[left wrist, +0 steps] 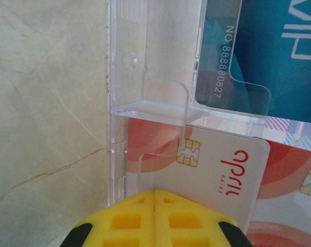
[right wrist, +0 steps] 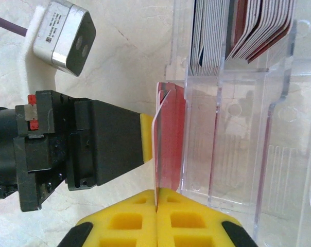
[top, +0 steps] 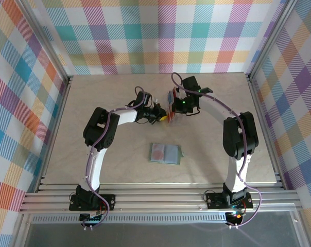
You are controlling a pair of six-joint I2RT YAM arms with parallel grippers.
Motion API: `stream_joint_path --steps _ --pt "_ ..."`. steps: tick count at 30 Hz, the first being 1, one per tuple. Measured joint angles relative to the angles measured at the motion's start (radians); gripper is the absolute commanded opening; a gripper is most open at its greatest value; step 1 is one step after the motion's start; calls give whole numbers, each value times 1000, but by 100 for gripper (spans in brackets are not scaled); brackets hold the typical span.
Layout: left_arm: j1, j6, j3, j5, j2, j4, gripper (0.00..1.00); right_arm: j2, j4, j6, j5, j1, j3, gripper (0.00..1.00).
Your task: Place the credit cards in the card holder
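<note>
Mid-table, right arm (top: 232, 128) arches — pincer (right wrist: 156, 198) pinching card (right wrist: 168, 135).

The table (top: 93, 103) is a pale beige slab with a marbled look, and up close its surface shows thin brownish veins. Plaid cloth in pink, teal, orange, purple and yellow covers the back wall (top: 160, 36), the left wall (top: 19, 103) and the right wall (top: 299, 103). Silver aluminium posts (top: 45, 41) rise at the back corners. Ribbed aluminium rails (top: 160, 198) run along the near edge, with a dull grey surface (top: 160, 229) below them. The light is even — shadows stay soft.
</note>
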Motion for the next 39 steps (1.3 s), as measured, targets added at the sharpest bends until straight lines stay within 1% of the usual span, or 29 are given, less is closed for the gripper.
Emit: stream_joint_path --steps 11,16,20,25,39 --pt "-1 17 0 -1 0 -3 0 31 -1 0 -22 0 0 9" --pt "-14 53 1 -35 -18 -35 0 40 -1 0 -25 0 0 7" --pt "-17 56 -7 -60 -43 -57 0 40 -1 0 -26 0 0 7" --pt "-27 55 -6 -65 -73 -70 0 40 -1 0 -26 0 0 7" --pt "-47 56 18 -69 -54 -80 0 45 -6 0 -39 0 0 15"
